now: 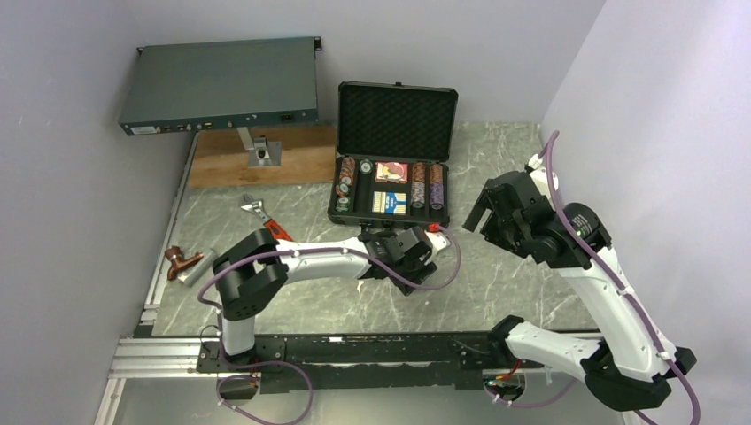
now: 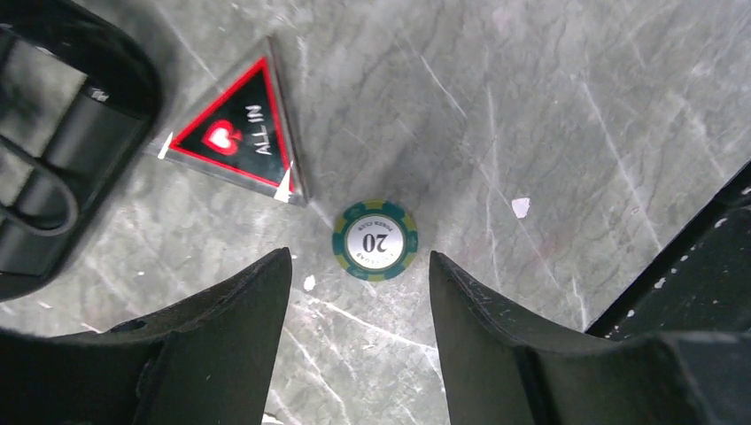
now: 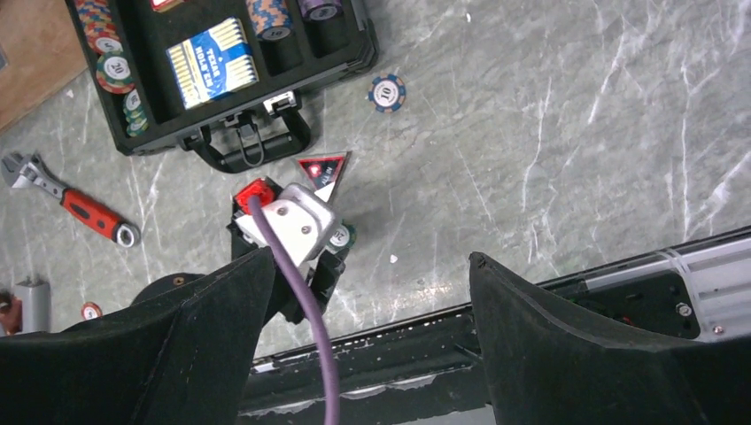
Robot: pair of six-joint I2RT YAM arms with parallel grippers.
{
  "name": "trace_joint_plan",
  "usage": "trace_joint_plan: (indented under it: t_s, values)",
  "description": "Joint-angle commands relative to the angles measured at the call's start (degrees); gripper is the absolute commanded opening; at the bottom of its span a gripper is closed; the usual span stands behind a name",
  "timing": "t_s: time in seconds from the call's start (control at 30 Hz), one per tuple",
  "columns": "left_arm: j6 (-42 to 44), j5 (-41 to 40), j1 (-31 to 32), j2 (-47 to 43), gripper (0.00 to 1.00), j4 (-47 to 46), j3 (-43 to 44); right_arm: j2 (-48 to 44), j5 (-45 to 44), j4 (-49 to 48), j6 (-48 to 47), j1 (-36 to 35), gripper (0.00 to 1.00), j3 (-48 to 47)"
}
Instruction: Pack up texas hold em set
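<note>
The black case stands open at the back of the table, with striped chips and the blue-yellow card box in its tray. My left gripper is open and empty, pointing down just in front of the case handle. A green "20" chip lies flat on the table just beyond its fingertips. The red triangular "ALL IN" token lies beside that chip. My right gripper is open and empty, held high to the right. A blue "10" chip lies right of the case.
A red-handled wrench lies left of the case. A grey electronics box stands on a mount over a wooden board at the back left. Small objects lie at the left edge. A black rail runs along the near edge.
</note>
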State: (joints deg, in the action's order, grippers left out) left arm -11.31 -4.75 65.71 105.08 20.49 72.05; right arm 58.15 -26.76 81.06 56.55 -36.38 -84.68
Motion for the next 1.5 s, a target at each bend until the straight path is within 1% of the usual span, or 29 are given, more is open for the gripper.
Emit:
trace_joint_plan:
  t_s: [0.0, 0.33, 0.57, 0.7, 0.8, 0.9, 0.97, 1.0, 1.1, 1.2, 1.27, 1.33, 1.47]
  values:
    - [1.6, 0.8, 1.3, 2.2, 0.64, 0.4, 2.2, -1.1, -1.2, 2.6, -0.1, 0.3, 0.83, -0.3]
    - [1.5, -1.4, 2.9, 4.7, 0.63, -0.7, 1.5, -2.4, -0.6, 3.8, 0.4, 0.3, 0.84, 0.8]
    - [1.5, -4.5, 3.3, 6.2, 0.62, -0.1, 1.2, -3.3, 0.4, 4.0, 0.7, 0.3, 0.83, 1.6]
    - [1.5, -4.3, 3.3, 7.2, 0.62, 0.1, 1.9, -4.3, 1.1, 3.9, 1.3, 0.2, 0.83, 2.8]
    - [1.0, -4.5, 3.3, 7.9, 0.58, 0.7, 2.3, -4.9, 1.0, 4.4, 1.6, 0.3, 0.83, 3.0]
    - [0.6, -4.7, 3.3, 7.4, 0.48, 0.3, 1.3, -5.7, 1.0, 4.5, 1.7, 0.3, 0.83, 3.3]
    - [0.2, -4.8, 3.3, 7.1, 0.45, 0.1, 0.5, -6.0, 1.0, 4.4, 1.9, 0.3, 0.83, 3.5]
    - [0.0, -4.9, 3.3, 7.0, 0.46, 0.2, 0.2, -6.1, 1.0, 4.5, 2.0, 0.3, 0.83, 3.6]
    - [-0.6, -4.8, 3.2, 6.7, 0.5, -0.1, -0.9, -6.4, 1.0, 4.4, 2.1, 0.2, 0.83, 4.0]
    - [-1.2, -5.2, 3.2, 6.5, 0.57, 0.1, -1.7, -6.5, 0.9, 4.4, 2.1, 0.3, 0.83, 4.1]
    - [-1.3, -5.4, 3.2, 6.5, 0.59, 0.1, -2.0, -6.5, 1.0, 4.4, 2.1, 0.3, 0.83, 4.2]
    - [-1.4, -5.0, 3.1, 6.8, 0.55, 0.2, -1.9, -6.5, 1.1, 4.4, 2.1, 0.3, 0.83, 4.4]
    - [-1.6, -4.1, 3.0, 7.0, 0.44, -0.1, -2.3, -6.5, 1.0, 4.3, 2.1, 0.2, 0.83, 4.5]
